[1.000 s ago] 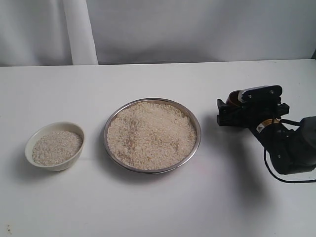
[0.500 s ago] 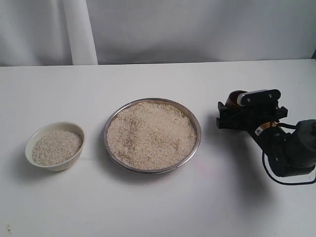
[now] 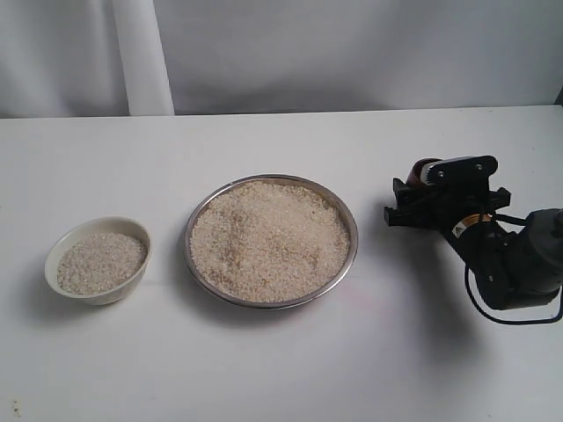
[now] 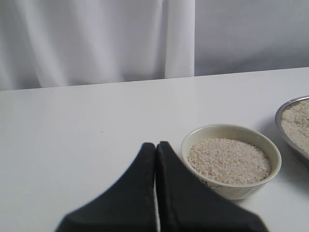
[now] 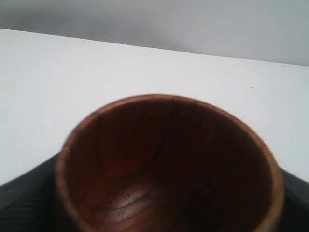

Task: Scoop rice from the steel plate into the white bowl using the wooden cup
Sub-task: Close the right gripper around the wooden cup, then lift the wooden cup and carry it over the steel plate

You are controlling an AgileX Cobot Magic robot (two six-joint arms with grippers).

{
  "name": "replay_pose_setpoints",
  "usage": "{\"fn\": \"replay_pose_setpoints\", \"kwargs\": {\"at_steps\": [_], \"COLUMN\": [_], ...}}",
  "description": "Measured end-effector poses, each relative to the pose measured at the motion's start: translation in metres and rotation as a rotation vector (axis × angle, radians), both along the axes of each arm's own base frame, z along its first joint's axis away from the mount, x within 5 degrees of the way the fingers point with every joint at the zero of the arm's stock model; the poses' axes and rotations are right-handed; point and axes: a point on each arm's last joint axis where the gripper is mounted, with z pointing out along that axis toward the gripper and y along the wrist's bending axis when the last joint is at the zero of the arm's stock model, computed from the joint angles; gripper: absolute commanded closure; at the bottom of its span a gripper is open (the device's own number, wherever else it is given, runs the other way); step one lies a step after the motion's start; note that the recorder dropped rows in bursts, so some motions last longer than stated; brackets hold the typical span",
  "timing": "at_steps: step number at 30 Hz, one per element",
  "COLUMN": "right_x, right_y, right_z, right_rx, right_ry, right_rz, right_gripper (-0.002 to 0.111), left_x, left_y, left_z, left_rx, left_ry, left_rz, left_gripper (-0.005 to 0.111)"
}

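Two jaws of the right gripper point(image 3: 406, 195) flank the wooden cup point(image 3: 424, 167), firm clamping not confirmable; the steel plate point(image 3: 273, 305) of rice point(image 3: 268, 239) lies directly left

Shiny steel plate point(image 3: 354, 246), glossy wooden cup point(image 5: 159, 159), smooth white bowl point(image 4: 231, 128) — grainy rice point(image 3: 268, 239).

jaws on the right narrowed around wooden cup point(image 3: 425, 168), less of cup visible

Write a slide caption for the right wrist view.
Empty wooden cup between dark fingers, white table beyond.
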Motion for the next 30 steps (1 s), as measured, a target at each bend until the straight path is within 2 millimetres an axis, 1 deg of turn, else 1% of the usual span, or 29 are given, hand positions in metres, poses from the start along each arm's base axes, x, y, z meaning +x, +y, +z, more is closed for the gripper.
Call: {"fn": "replay_pose_setpoints", "kwargs": {"at_steps": [5,13,15,16,20,23,25,30], "right_x": [0.0004,0.0004,0.0004,0.0004,0.0004,0.0003,0.0003,0.0006], "right_y": [0.0001,-0.0001,-0.0001,-0.0001,-0.0001,-0.0001,-0.0001,0.0020], "right_z": [0.0003,0.0003,0.0003,0.0003,0.0003,-0.0001,-0.0001,0.0077], "right_rx": [0.045,0.053,0.055,0.055,0.040,0.004,-0.023,-0.066], "right_ry": [0.005,0.006,0.006,0.006,0.004,0.003,-0.001,0.039], "right_rz": [-0.012,-0.016,-0.017,-0.017,-0.013,-0.003,0.005,0.039], "right_gripper": [0.072,0.073,0.075,0.079,0.097,0.105,0.108,0.108], "left_x": [0.0000,0.0000,0.0000,0.0000,0.0000,0.0000,0.0000,0.0000], "left_y": [0.0000,0.0000,0.0000,0.0000,0.0000,0.0000,0.0000,0.0000], "left_z": [0.0000,0.0000,0.0000,0.0000,0.0000,0.0000,0.0000,0.0000], "left_rx": [0.000,0.000,0.000,0.000,0.000,0.000,0.000,0.000], "left_ry": [0.000,0.000,0.000,0.000,0.000,0.000,0.000,0.000], "left_rz": [0.000,0.000,0.000,0.000,0.000,0.000,0.000,0.000], "left_gripper": [0.107,0.107,0.107,0.107,0.107,0.107,0.107,0.107]}}
